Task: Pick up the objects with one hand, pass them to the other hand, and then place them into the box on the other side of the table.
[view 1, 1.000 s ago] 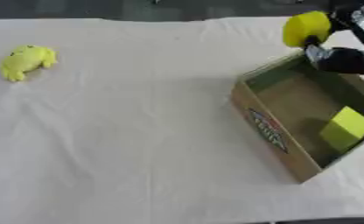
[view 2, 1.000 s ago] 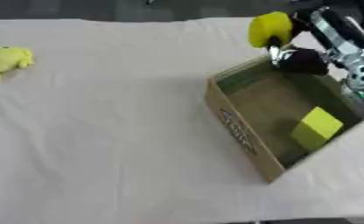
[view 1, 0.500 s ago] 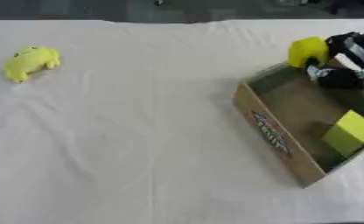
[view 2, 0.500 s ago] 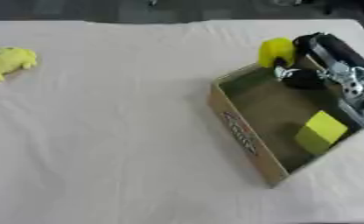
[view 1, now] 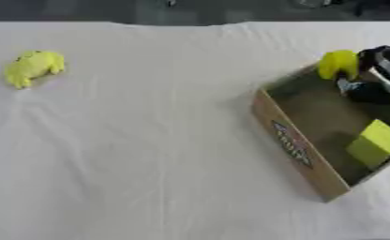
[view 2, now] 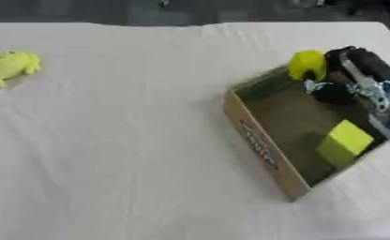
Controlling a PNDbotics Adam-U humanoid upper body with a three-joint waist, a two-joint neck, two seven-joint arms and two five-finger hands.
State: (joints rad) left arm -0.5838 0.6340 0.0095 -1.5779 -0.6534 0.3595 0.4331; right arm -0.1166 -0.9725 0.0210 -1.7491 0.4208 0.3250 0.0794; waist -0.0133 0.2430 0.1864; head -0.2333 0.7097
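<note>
My right hand (view 2: pixel 354 70) comes in from the right edge over the far end of the cardboard box (view 2: pixel 260 143). Its fingers are curled round a round yellow object (view 2: pixel 306 64), held just above the box's far corner. A yellow-green block (view 2: pixel 344 141) lies inside the box near its right wall. A yellow-green soft toy (view 1: pixel 33 66) rests on the white cloth at the far left. My left hand shows in neither view.
A white cloth (view 1: pixel 149 154) covers the table, with wrinkles near the toy. The box stands askew at the right, its printed long wall (view 1: pixel 293 145) facing the middle. A dark floor strip runs along the far edge.
My right hand has lowered the yellow object from above the box's far edge down to the box's far corner. The camera has also shifted slightly.
</note>
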